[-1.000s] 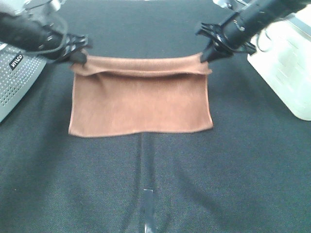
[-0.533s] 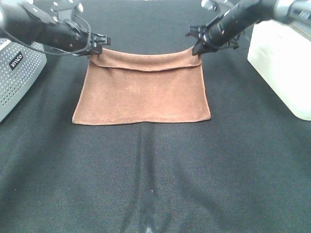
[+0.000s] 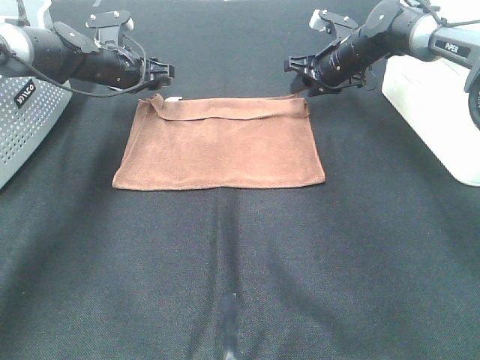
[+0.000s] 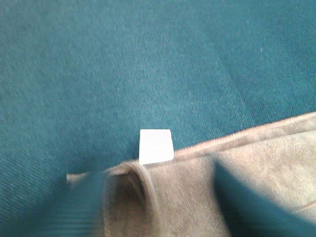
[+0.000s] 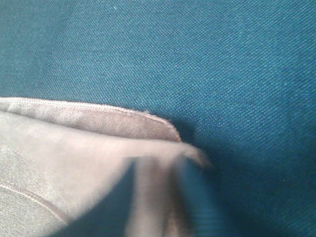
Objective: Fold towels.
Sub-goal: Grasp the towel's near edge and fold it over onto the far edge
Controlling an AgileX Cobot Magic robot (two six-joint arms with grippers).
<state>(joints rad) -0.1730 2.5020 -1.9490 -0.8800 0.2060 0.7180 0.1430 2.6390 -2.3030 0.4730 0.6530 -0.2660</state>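
Observation:
The reddish-brown towel (image 3: 221,146) lies folded in half on the black table (image 3: 240,247), its doubled edge along the far side. Its white tag (image 3: 173,98) sticks out at the far left corner and also shows in the left wrist view (image 4: 155,146). My left gripper (image 3: 161,79) hovers just over that corner. In the left wrist view (image 4: 158,212) its fingers stand wide apart over the curled corner (image 4: 133,177). My right gripper (image 3: 301,86) is at the far right corner. In the right wrist view (image 5: 153,202) it is opening around a strip of towel (image 5: 74,163).
A white plastic box (image 3: 439,105) stands at the right edge, close behind the right arm. A grey perforated device (image 3: 26,124) sits at the left edge. A strip of tape (image 3: 229,319) lies on the cloth near the front.
Both grippers carried the towel's upper edge away and down, so the upper layer now lies flat on the lower one. The left fingers have come apart from the corner.

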